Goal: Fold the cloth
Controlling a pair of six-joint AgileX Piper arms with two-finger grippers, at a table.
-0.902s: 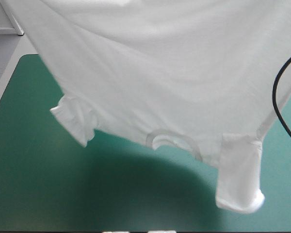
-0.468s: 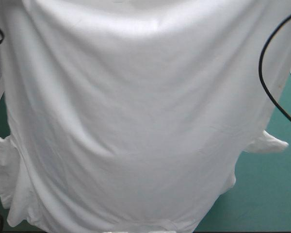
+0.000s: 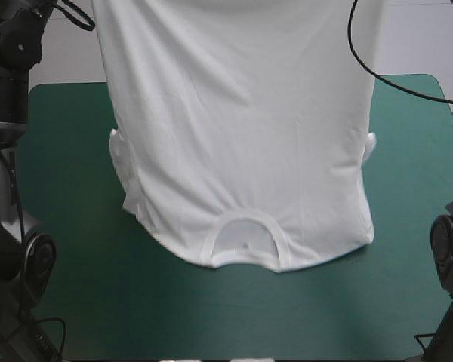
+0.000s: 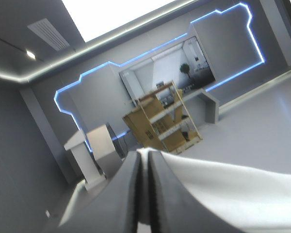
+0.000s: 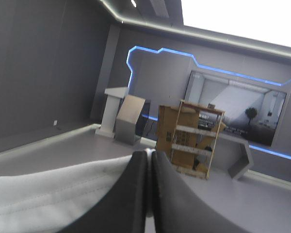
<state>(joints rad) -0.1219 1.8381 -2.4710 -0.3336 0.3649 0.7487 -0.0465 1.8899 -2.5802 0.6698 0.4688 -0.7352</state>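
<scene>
The white T-shirt (image 3: 241, 136) hangs full length over the teal-green table (image 3: 60, 226), hem up and neck opening (image 3: 245, 241) down. Its lower edge rests on or just above the cover. Both sleeves peek out behind its sides. In the high view the grippers are out of sight above the picture's top. In the left wrist view my left gripper (image 4: 144, 153) is all but shut, pinching a white edge of the T-shirt (image 4: 223, 189), which stretches off to one side. My right gripper (image 5: 149, 153) is likewise shut on the hemmed edge of the T-shirt (image 5: 53, 189).
The left arm's column (image 3: 7, 68) stands over the table's left side and the right arm's base (image 3: 449, 241) at the right edge. Bare teal-green cover shows on both sides of the shirt and in front of it. Both wrist views look level into the room.
The T-shirt, which filled the high view just before, has swung away from the camera. It now hangs straight and narrower, neck opening down at the table. Both arms' bases have come into view.
</scene>
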